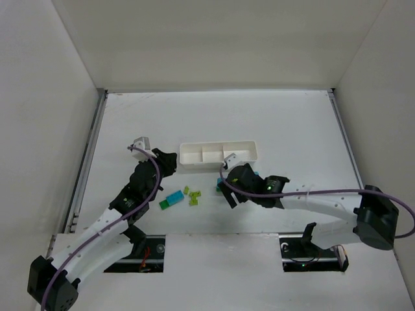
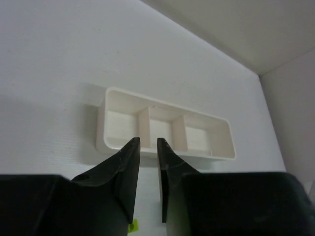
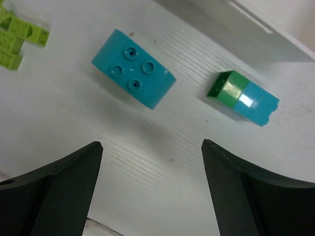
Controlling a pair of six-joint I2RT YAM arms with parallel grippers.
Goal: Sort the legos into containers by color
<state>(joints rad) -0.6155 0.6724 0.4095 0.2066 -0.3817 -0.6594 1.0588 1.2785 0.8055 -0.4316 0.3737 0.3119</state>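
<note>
The white three-compartment tray (image 1: 219, 154) lies mid-table, and its compartments look empty in the left wrist view (image 2: 165, 130). My left gripper (image 1: 166, 162) hovers just left of the tray; its jaws (image 2: 148, 142) are nearly together with nothing between them. My right gripper (image 1: 224, 192) is wide open (image 3: 151, 147) low over the table. Just beyond its fingertips lie a cyan four-stud brick (image 3: 134, 74) and a green-and-cyan piece (image 3: 242, 97). A cyan brick (image 1: 174, 197) joined to a dark green one (image 1: 164, 205) and the yellow-green bricks (image 1: 193, 195) lie between the arms.
The yellow-green bricks also show at the top left of the right wrist view (image 3: 19, 37). The tray's near wall (image 3: 256, 24) runs across that view's top right. White enclosure walls surround the table.
</note>
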